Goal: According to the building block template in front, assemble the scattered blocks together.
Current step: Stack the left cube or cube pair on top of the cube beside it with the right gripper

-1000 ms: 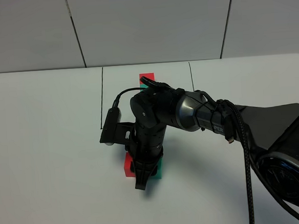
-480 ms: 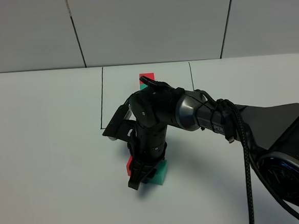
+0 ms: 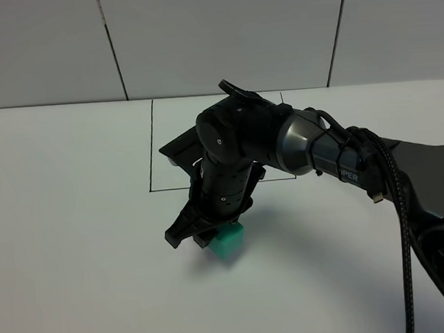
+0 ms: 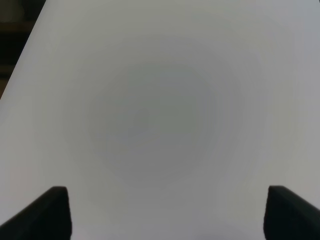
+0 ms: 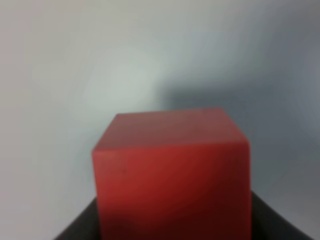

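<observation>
The red cube [image 5: 170, 170] of the scattered blocks fills the right wrist view, sitting between the dark fingers of my right gripper [image 5: 170, 231], which is shut on it. From above, the right gripper [image 3: 192, 235] reaches across to the left of centre, low over the table, and hides the red cube. The teal-green cube [image 3: 229, 242] is held up off the table right beside the fingers. My right arm covers the building block template. My left gripper [image 4: 170, 212] is open over bare white table with nothing between its fingers.
A thin black drawn rectangle [image 3: 151, 148] lies on the white table [image 3: 66, 223] behind the cubes, partly under the right arm [image 3: 312, 149]. A grey panelled wall stands behind the table.
The right wrist has turned and risen. The red cube, visible beside the fingers before, is now hidden. The teal cube has shifted slightly.
</observation>
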Available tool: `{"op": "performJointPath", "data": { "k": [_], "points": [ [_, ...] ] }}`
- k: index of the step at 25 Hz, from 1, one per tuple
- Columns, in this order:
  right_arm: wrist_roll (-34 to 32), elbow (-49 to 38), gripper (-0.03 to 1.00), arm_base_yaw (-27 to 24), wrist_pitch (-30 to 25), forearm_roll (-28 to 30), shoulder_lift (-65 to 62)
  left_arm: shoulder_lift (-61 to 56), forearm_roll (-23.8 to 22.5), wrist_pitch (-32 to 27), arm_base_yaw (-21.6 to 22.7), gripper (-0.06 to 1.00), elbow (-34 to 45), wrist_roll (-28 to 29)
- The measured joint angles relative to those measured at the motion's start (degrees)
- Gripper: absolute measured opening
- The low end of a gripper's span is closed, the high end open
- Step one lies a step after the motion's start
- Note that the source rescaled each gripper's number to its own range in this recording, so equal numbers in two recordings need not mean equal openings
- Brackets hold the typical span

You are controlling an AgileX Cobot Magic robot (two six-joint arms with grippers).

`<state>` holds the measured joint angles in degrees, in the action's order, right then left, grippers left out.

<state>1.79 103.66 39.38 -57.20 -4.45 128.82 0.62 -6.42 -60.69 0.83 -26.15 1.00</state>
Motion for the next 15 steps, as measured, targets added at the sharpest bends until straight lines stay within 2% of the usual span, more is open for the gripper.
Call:
{"op": "performJointPath", "data": {
  "k": [5,15],
  "points": [
    [-14.1,0.0,0.08,-1.1,2.2,0.1,0.0,0.0,0.0,0.0,0.0,0.94,0.0,0.0],
    [-34.0,-0.8,0.08,-1.3,7.4,0.7,0.0,0.0,0.0,0.0,0.0,0.94,0.0,0.0]
  ]
}}
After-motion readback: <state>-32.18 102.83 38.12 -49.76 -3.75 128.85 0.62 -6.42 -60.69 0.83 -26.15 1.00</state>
